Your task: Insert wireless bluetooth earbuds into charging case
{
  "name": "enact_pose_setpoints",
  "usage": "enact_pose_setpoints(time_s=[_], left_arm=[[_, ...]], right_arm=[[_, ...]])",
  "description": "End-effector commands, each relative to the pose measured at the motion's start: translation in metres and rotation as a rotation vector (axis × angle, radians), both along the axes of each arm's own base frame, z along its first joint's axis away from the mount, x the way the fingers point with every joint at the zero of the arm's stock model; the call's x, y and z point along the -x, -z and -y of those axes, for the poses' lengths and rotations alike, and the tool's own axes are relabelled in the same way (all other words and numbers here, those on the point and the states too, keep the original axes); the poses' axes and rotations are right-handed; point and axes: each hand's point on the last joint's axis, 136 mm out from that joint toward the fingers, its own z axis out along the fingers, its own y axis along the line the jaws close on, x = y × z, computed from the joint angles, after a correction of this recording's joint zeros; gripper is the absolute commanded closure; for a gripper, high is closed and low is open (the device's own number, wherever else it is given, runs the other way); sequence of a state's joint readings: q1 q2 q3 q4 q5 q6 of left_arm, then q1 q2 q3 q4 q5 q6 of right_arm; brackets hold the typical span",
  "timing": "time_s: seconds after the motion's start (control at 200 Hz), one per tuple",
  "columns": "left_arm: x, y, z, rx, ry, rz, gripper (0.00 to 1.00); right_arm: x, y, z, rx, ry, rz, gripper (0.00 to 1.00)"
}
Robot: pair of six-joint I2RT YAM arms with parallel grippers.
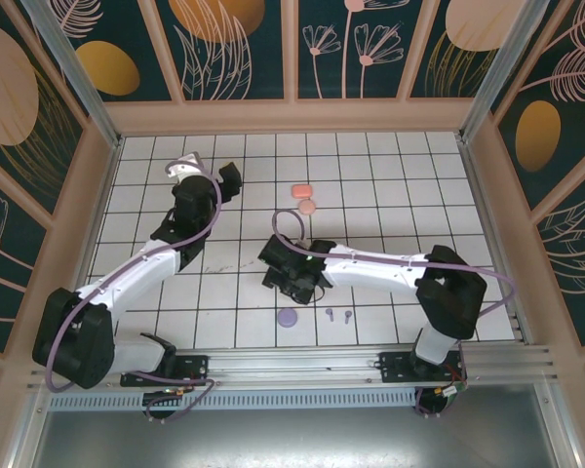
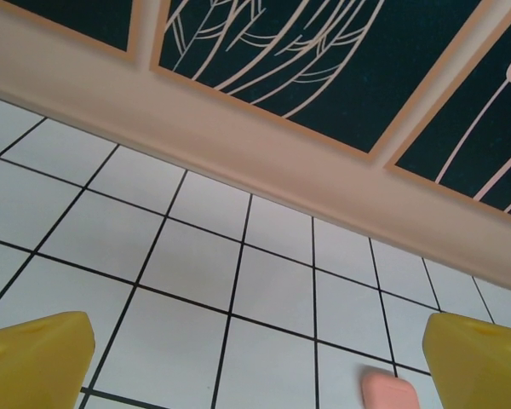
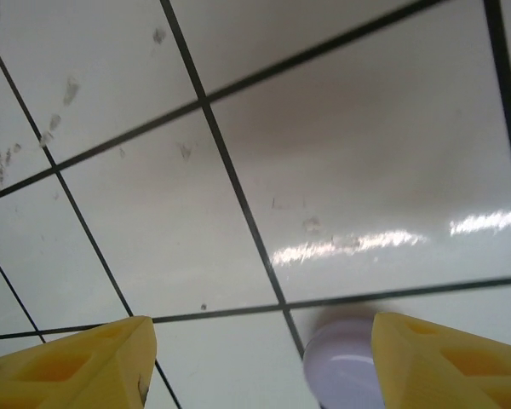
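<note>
Two purple buds (image 1: 329,313) lie on tiles (image 1: 244,322) by front edge, just R of purple case (image 1: 289,317). R gripper (image 3: 262,341) low beside case, jaws spread, empty; needs shift R, centre on one stem. L gripper (image 2: 255,341) spread, moving.

Bright light, glare on tiles (image 3: 349,247), blurry

Glossy white tile tabletop (image 3: 366,170), glare-streaked, faintly scuffed. Smooth, matt purple plastic case (image 3: 341,371). Yellow moulded plastic fingertips (image 3: 77,366), dull finish. Brushed aluminium rail (image 1: 302,363), ribbed.
</note>
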State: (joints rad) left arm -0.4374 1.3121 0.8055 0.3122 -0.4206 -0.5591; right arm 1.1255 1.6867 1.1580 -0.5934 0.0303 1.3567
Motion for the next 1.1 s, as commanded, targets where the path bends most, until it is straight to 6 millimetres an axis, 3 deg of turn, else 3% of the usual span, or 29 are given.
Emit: enact_pose_setpoints(time_s=[0.0, 0.125, 0.28, 1.096], left_arm=[[0.006, -0.005, -0.016, 0.118, -0.088, 0.04, 0.01], [0.014, -0.003, -0.031, 0.144, -0.139, 0.054, 0.01], [0.015, -0.004, -0.032, 0.11, -0.133, 0.038, 0.01], [0.014, -0.005, -0.037, 0.127, -0.112, 0.049, 0.01]], right_arm=[[0.017, 0.003, 0.01, 0.074, 0.083, -0.086, 0.31], [0.026, 0.007, 0.019, 0.12, 0.109, -0.114, 0.31], [0.04, 0.016, 0.021, 0.148, 0.112, -0.184, 0.3], [0.058, 0.056, -0.001, 0.169, 0.08, -0.298, 0.3]])
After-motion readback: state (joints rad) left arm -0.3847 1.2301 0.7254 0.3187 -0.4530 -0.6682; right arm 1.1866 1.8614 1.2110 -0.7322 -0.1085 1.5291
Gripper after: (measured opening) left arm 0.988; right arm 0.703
